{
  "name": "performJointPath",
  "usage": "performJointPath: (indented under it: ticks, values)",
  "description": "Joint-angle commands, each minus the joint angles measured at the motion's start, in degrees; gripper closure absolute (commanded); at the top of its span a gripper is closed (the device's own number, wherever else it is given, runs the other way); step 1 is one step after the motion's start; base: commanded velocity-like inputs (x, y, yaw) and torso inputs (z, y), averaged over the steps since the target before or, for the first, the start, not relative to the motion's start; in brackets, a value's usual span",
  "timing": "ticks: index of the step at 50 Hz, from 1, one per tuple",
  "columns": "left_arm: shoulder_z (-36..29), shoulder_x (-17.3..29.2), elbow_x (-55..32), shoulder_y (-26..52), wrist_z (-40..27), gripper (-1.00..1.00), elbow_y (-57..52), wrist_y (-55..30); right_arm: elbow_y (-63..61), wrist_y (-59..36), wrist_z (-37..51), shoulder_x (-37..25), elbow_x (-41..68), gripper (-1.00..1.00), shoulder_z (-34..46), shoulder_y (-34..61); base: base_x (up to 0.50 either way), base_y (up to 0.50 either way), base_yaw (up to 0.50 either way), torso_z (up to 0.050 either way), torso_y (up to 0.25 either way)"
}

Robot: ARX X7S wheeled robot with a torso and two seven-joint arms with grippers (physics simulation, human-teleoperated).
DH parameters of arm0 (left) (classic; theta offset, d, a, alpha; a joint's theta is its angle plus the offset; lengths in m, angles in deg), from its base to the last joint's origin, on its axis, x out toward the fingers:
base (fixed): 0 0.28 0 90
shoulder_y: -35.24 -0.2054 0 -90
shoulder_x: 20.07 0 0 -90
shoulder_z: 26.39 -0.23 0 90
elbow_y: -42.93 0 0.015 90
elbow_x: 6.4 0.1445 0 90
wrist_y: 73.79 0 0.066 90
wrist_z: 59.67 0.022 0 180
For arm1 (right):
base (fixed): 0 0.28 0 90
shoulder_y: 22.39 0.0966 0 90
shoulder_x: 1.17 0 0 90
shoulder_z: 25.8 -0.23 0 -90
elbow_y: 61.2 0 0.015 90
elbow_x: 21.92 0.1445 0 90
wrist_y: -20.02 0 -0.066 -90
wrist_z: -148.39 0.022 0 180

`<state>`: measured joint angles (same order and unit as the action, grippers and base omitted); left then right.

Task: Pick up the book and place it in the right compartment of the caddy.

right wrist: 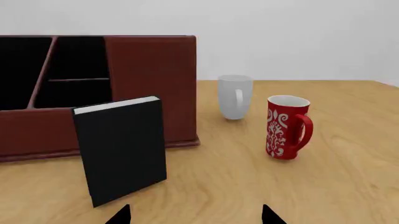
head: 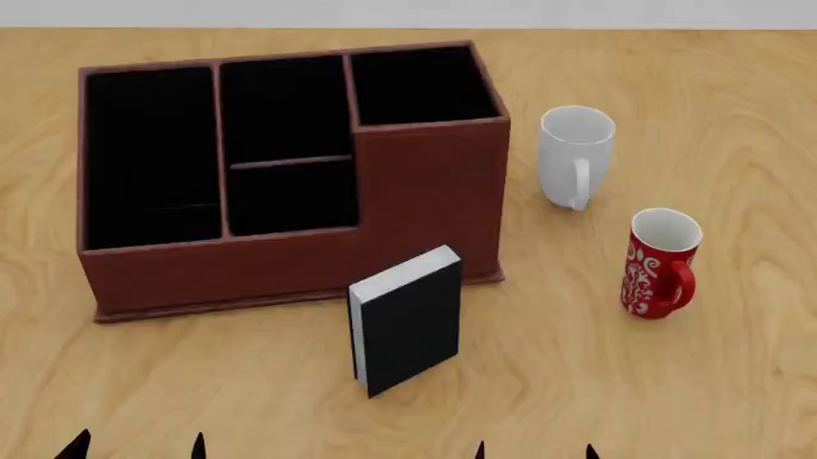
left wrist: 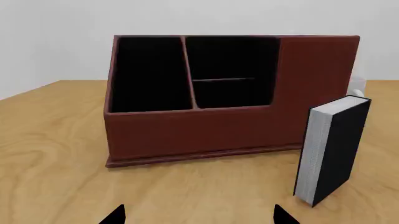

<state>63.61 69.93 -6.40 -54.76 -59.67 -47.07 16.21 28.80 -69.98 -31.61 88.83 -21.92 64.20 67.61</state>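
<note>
The black book (head: 411, 323) stands upright on the wooden table, just in front of the reddish-brown caddy (head: 422, 206); it also shows in the left wrist view (left wrist: 333, 149) and the right wrist view (right wrist: 121, 149). The caddy's right compartment (head: 422, 86) is the square black-lined pocket at its back right, empty. My left gripper (head: 134, 448) is open and empty at the near left edge, well short of the book. My right gripper (head: 537, 451) is open and empty at the near edge, right of the book. Only the fingertips show in each wrist view (left wrist: 198, 215) (right wrist: 194, 215).
A white mug (head: 575, 155) stands right of the caddy. A red patterned mug (head: 659, 263) stands nearer, to the right of the book. The caddy's long left slot (head: 147, 153) and the crossbar pocket (head: 287, 143) are empty. The table is bare wood elsewhere.
</note>
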Motion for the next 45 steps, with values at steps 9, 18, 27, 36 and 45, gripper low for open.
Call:
performJointPath:
  ticks: [9, 18, 27, 36, 45]
  values:
    - [-4.20, 2.13, -1.99, -1.47, -1.10, -1.00, -7.69, -0.62, 0.61, -0.10, 3.25, -1.85, 1.53, -1.00, 2.31, 0.59, 0.00, 0.00, 0.00, 0.022, 0.000]
    - [-4.55, 3.72, -5.49, -3.74, -0.55, -1.00, -7.33, 2.24, -5.52, -3.28, 4.55, -3.35, 2.16, -1.00, 3.87, 0.30, 0.00, 0.00, 0.00, 0.050, 0.000]
    - [-5.04, 6.21, -8.71, -1.46, -1.33, -1.00, -27.54, -8.19, -21.21, -15.55, 5.75, -5.63, 2.48, -1.00, 3.46, 3.81, 0.00, 0.00, 0.00, 0.050, 0.000]
    - [-4.37, 8.25, -11.21, 7.11, -2.79, -1.00, -32.67, -19.26, -29.33, -24.74, 6.57, -6.89, 1.74, -1.00, 5.04, 7.76, 0.00, 0.00, 0.00, 0.050, 0.000]
    - [-5.96, 9.93, -11.56, 11.80, -2.69, -1.00, -36.72, -24.54, -34.14, -27.47, 8.54, -7.95, -0.86, -1.00, 6.91, 7.30, 0.00, 0.00, 0.00, 0.050, 0.000]
